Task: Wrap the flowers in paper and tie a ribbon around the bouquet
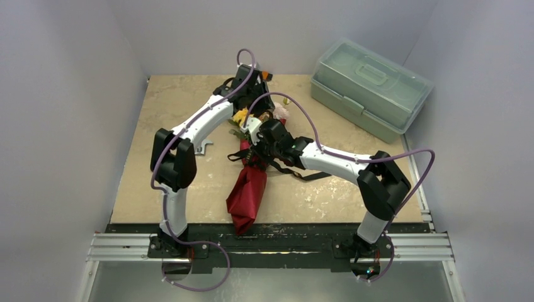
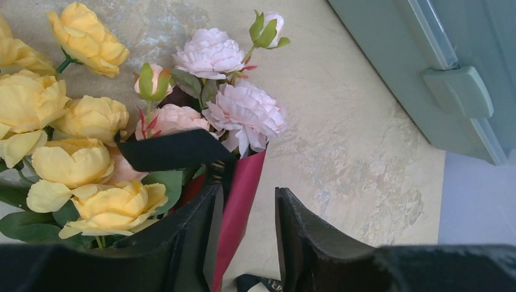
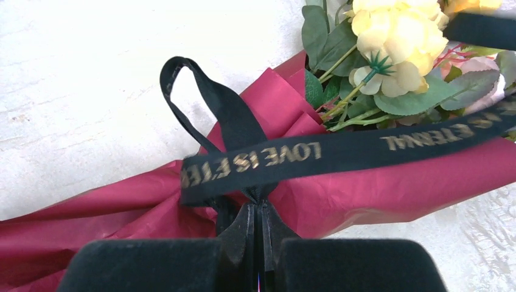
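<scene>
Two arms rise from the rail at 6 o'clock, the left arm (image 1: pixel 201 123) and the right arm (image 1: pixel 334 160). Both bend inward, and their wrists meet over the middle of the one beige surface (image 1: pixel 170 100). One pale green plastic toolbox (image 1: pixel 368 85) sits at 1 o'clock, lid shut, well apart from the rest.

One bouquet (image 1: pixel 247 192) lies at the centre with its flower end toward 12 o'clock and its pointed tail toward 6. From above, both wrists hide most of the blooms. The paper (image 3: pixel 377 182) is one crinkled dark red sheet rolled into a cone.

One black ribbon (image 3: pixel 274 155) with gold lettering crosses the cone and forms a loop toward 9 o'clock. The right jaws are closed, pinching the ribbon at the crossing. The left jaws stand apart beside the paper's rim, gripping nothing.

The flowers (image 2: pixel 73 161) show six yellow blooms, three open pink ones and two buds.
</scene>
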{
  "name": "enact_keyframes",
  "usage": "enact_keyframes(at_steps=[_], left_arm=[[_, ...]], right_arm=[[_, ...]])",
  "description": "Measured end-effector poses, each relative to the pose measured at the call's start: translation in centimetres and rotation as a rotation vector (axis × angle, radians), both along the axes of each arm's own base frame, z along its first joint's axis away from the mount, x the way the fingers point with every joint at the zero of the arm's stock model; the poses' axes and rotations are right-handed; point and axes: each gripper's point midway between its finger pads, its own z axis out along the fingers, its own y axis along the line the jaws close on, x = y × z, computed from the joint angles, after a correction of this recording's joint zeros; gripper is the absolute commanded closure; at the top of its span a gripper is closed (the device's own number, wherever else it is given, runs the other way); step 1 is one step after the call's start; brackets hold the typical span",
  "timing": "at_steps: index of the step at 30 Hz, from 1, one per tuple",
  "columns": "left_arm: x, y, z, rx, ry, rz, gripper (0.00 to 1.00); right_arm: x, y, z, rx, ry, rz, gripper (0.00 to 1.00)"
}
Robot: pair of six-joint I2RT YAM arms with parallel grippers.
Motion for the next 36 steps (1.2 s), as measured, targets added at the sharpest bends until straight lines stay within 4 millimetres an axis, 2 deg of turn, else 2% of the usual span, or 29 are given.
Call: enact_keyframes(at_steps=[10,15,19,25,27,32,36], left_arm=[[0.7,0.0,1.4,0.011,-0.027,-0.003,0.42],[1.2,0.4,2.7,0.039,-0.076,-0.050,0.42],[1.6,2.5,2.3,0.054,-0.097,-0.102,0.44],[-0.9,8.8,0.0,0.060,-0.098,-0.225,0.45],[-2.2,9.9,-0.2,0.066,-0.122,-0.271,0.45],[-6.0,10.1,0.0,0.061,-0.217,-0.390,0.45],[-7.1,9.8,0.5,0.048,-0.325,-0.461,0.45]], right_arm=[[0.0,0.0,0.4,0.016,0.005,-0.024,1.00],[0.0,0.0,0.4,0.023,0.014,-0.035,1.00],[-0.3,-0.5,-0.3,0.013,0.027,-0.050,1.00],[-0.8,-1.4,-1.0,0.005,0.040,-0.076,1.00],[-1.0,-1.5,-0.9,0.019,0.044,-0.088,1.00],[-0.9,-1.7,0.1,0.061,0.041,-0.120,1.00],[-0.2,-2.0,1.0,0.100,0.033,-0.155,1.00]])
